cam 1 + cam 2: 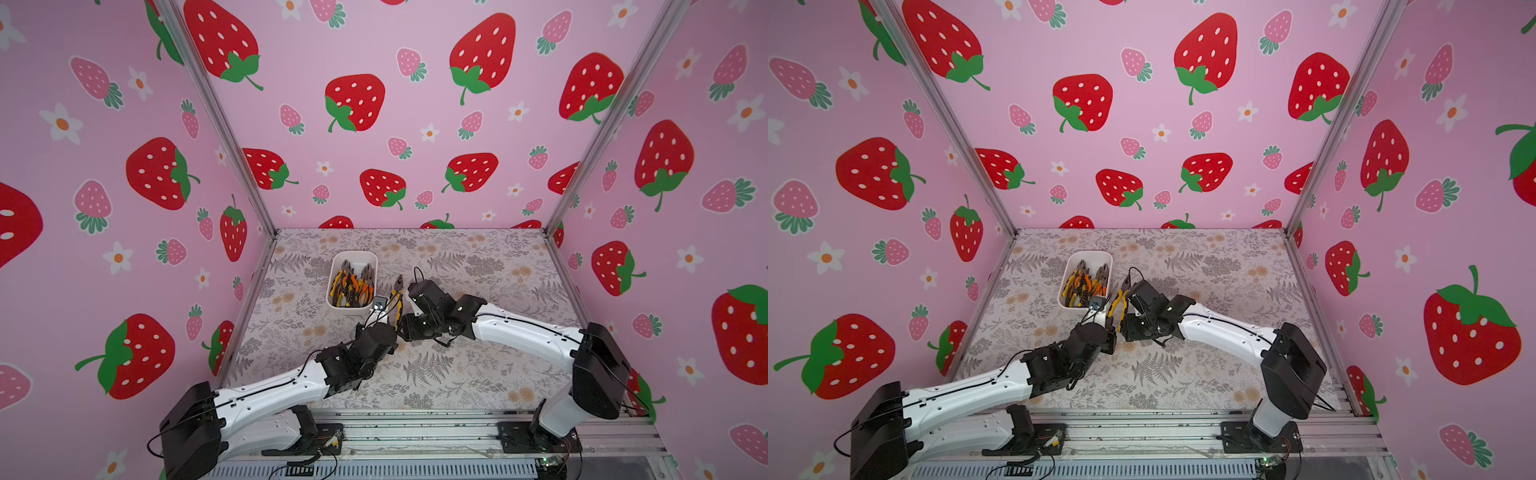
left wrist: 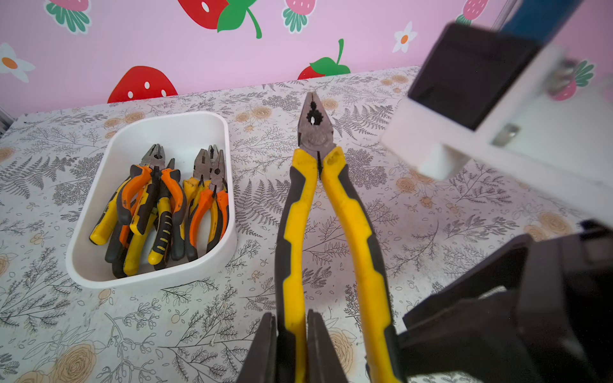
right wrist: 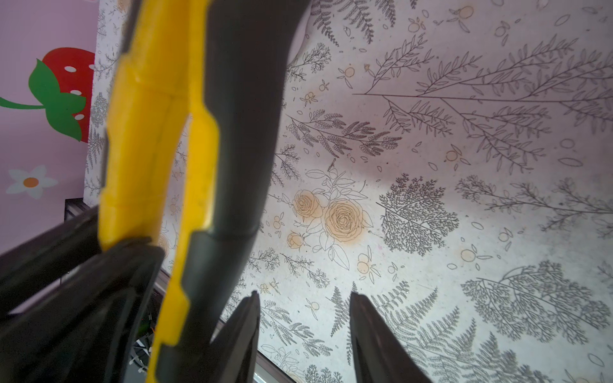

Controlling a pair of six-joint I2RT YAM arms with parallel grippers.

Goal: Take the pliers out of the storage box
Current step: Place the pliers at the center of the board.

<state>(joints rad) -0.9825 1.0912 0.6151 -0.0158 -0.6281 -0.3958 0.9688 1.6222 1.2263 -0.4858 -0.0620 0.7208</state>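
The white storage box sits on the floral table and holds several pliers with orange-and-black or yellow-and-black handles, piled with their noses towards the back wall. Both top views show the box left of centre. One larger pair of yellow-and-black pliers is outside the box, just to its right, held above the table. My left gripper is shut on one of its handles. My right gripper is open beside the other handle, with only table between its fingers.
Pink strawberry walls close in the table on three sides, and the box stands near the left wall. Both arms meet at mid-table just right of the box. Bare floral table stretches to the right and towards the front rail.
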